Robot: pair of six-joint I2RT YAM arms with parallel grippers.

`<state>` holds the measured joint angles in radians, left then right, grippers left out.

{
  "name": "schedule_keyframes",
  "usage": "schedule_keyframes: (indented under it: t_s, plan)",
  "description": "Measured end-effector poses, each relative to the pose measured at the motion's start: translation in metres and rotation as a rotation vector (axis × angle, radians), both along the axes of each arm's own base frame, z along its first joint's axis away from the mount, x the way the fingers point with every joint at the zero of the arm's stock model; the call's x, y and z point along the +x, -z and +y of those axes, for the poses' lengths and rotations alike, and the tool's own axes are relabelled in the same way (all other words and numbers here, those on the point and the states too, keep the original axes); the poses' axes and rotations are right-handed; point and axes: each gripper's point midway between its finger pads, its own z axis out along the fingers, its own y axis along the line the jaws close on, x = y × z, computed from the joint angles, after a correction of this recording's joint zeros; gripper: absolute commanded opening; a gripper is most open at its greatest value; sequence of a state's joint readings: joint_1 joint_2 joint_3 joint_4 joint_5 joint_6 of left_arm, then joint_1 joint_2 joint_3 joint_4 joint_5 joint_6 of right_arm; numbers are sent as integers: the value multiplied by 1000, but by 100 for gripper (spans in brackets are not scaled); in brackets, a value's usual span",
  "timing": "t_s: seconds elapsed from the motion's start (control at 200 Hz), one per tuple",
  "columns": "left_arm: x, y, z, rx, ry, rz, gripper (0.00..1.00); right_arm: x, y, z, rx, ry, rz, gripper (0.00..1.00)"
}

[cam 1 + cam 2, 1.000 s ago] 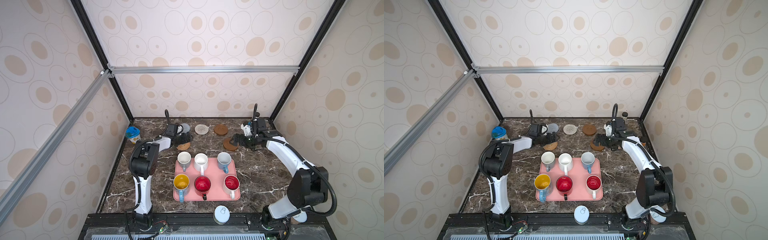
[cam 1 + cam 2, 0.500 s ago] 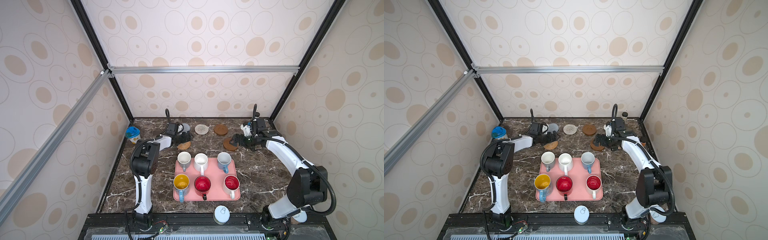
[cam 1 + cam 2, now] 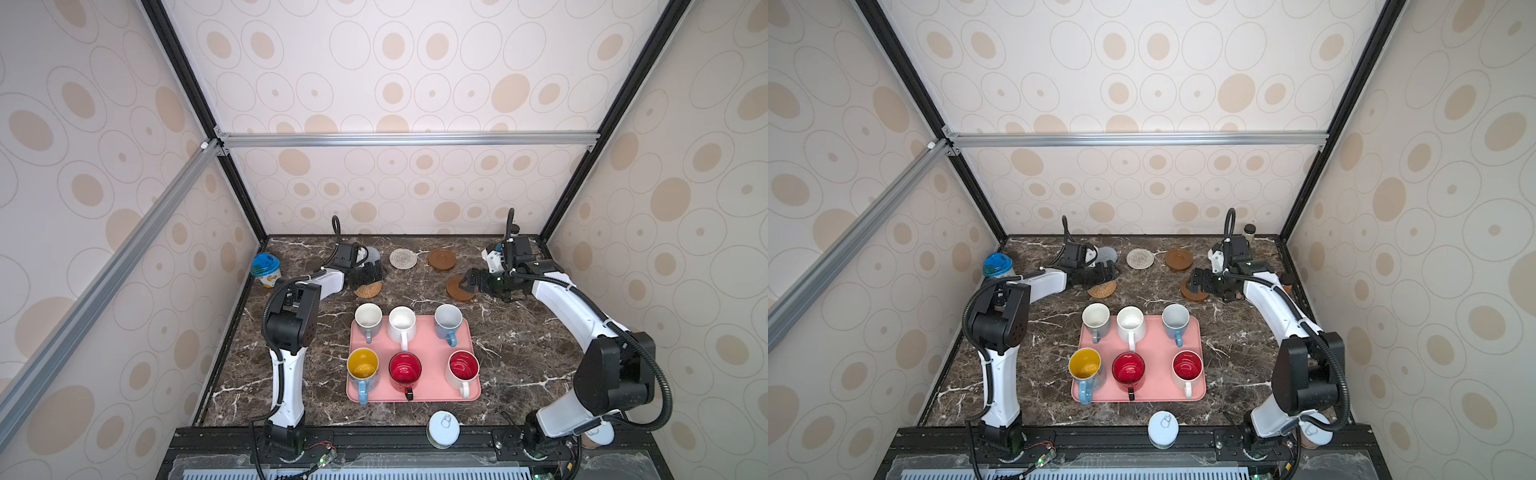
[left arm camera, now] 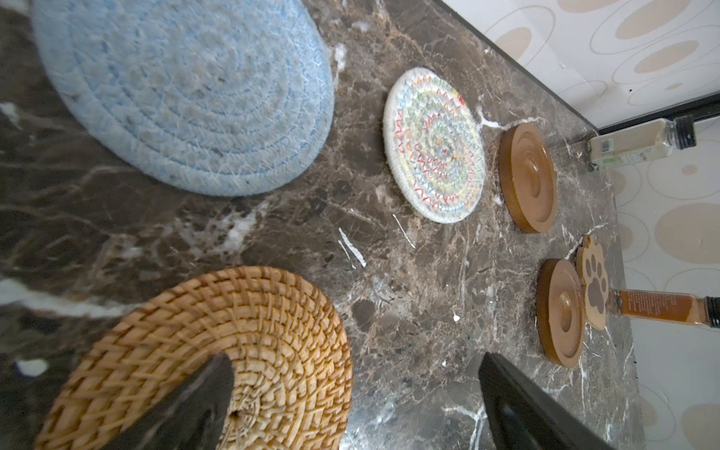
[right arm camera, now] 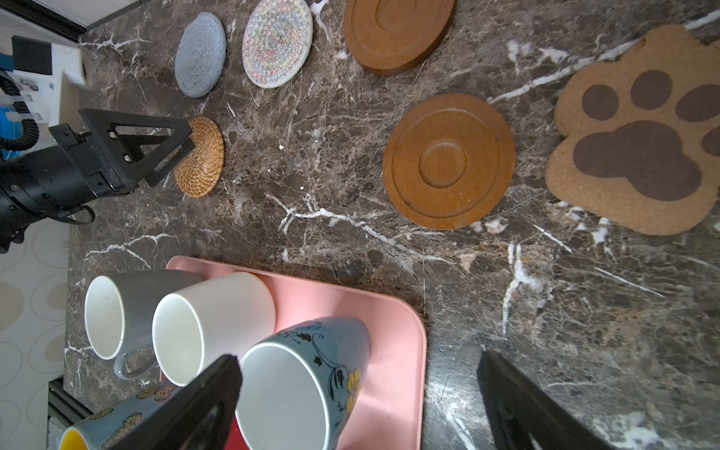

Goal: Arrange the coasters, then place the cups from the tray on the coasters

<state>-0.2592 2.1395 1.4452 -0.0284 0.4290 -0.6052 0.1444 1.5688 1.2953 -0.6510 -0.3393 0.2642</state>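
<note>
Wide and empty, left gripper (image 3: 370, 277) and right gripper (image 3: 468, 282) hang over the coasters (image 3: 403, 258); the cups (image 3: 402, 322) sit nearer the robot, between them.

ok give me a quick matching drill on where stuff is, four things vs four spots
1 rattan coaster
2 paw coaster
3 yellow-inside mug
4 blue-lidded tub

a near left corner of the pink tray
b left edge of the table
c partly under the left pincer
d beside a wooden disc

Pairs: 1-c, 2-d, 3-a, 4-b
</note>
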Motion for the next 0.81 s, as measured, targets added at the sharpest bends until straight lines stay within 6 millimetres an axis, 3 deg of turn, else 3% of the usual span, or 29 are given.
schedule_keyframes:
  t_s: [0.805]
  plan:
    - [2,0,6,9,-11,-2,100,-2,1,0,-2,1,8,99]
